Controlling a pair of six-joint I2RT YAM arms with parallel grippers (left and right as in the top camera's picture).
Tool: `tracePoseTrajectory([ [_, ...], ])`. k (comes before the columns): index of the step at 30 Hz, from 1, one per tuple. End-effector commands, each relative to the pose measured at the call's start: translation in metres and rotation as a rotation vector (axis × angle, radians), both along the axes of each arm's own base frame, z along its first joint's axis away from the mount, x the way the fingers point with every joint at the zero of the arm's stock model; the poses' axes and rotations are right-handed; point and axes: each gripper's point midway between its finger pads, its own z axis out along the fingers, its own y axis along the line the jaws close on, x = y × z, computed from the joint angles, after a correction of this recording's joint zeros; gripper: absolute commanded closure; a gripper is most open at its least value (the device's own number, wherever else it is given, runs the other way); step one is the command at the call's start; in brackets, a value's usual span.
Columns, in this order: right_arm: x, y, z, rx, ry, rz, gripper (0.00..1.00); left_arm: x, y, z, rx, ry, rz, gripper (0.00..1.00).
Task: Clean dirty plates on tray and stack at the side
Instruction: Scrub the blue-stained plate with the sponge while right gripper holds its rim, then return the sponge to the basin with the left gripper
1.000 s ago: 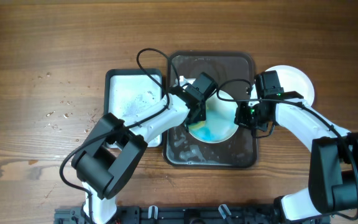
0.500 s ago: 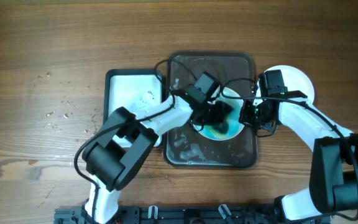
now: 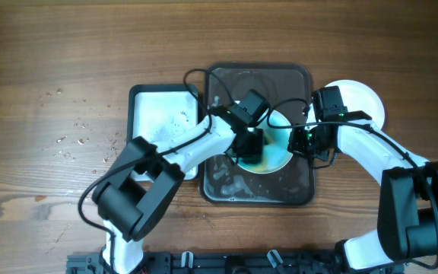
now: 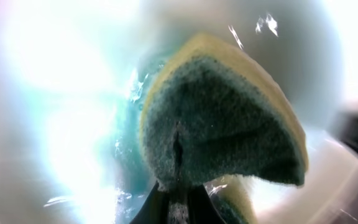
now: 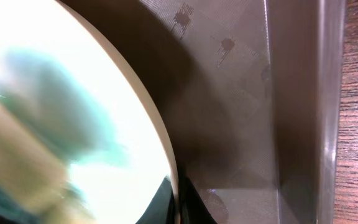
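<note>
Left arm: reaches from the near-left edge of the desk [image 3: 67, 46] diagonally up to the middle of the tray [image 3: 258, 71], wrist turned downward.
Left gripper [image 3: 251, 146]: narrow, clamped on a sponge [image 4: 222, 124] that is pressed to the plate [image 3: 280, 156].
Right arm: comes in from the near-right corner, elbow bent, wrist at the tray's right side.
Right gripper [image 5: 178, 200]: closed on the plate's right rim, one finger on each face.
Sponge: yellow body, dark green scouring face towards the wrist camera, creased where it is gripped.
Plate: round, white, lying inside the tray, right of centre; teal smear and wet gloss across its face.
Tray: dark, with a wet film and drops on its floor.
White plate [image 3: 365, 99]: on the desk just right of the tray, partly under the right arm.
White basin [image 3: 158, 114]: just beside the tray's left wall.
Change over half a second: the sponge has slid from the plate's middle towards its left side, uncovering more teal-streaked face; the right gripper's hold is unchanged.
</note>
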Motion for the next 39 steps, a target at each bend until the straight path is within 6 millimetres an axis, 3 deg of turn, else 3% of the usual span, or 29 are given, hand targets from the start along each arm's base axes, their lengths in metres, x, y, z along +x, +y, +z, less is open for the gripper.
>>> tracePoseTrajectory([
  [1, -0.002, -0.015, -0.01, -0.07, 0.02, -0.016, 0.96, 0.036, 0.102, -0.018, 0.46, -0.218, 0.138, 0.96],
  [5, -0.003, -0.014, -0.01, -0.066, 0.024, -0.016, 0.96, 0.04, 0.107, -0.016, 0.483, -0.243, 0.148, 0.96],
  [7, -0.003, -0.014, -0.01, -0.063, 0.024, -0.015, 0.95, 0.037, 0.095, -0.019, 0.418, -0.209, 0.139, 0.96],
  [9, -0.003, -0.014, -0.01, -0.063, 0.024, -0.015, 0.96, 0.022, 0.06, -0.026, 0.229, -0.096, 0.102, 0.96],
  [12, -0.003, -0.013, -0.01, -0.062, 0.025, -0.015, 0.96, -0.01, -0.019, -0.021, -0.173, 0.108, -0.022, 0.96],
  [16, -0.003, -0.012, -0.01, -0.055, 0.025, -0.014, 0.96, -0.034, -0.067, -0.017, -0.366, 0.183, -0.138, 0.96],
  [20, -0.003, -0.012, -0.01, -0.055, 0.025, -0.014, 0.96, -0.053, -0.081, -0.024, -0.375, 0.209, -0.19, 0.96],
  [24, -0.003, -0.012, -0.01, -0.055, 0.025, -0.014, 0.96, -0.06, -0.088, -0.014, -0.458, 0.249, -0.249, 0.96],
  [27, -0.003, -0.012, -0.01, -0.055, 0.026, -0.014, 0.96, -0.055, -0.081, -0.006, -0.51, 0.279, -0.257, 0.96],
  [30, -0.003, -0.012, -0.01, -0.055, 0.025, -0.012, 0.96, -0.027, -0.051, 0.009, -0.497, 0.267, -0.158, 0.96],
  [32, -0.003, -0.011, -0.009, -0.049, 0.023, -0.003, 0.96, -0.007, -0.031, 0.03, -0.479, 0.196, -0.119, 0.96],
  [37, -0.002, -0.009, -0.009, -0.044, 0.005, 0.037, 0.96, 0.031, 0.038, 0.102, -0.366, -0.037, 0.037, 0.96],
  [39, 0.0, -0.009, -0.008, -0.044, -0.012, 0.071, 0.96, 0.04, 0.085, 0.119, -0.241, -0.12, 0.143, 0.96],
])
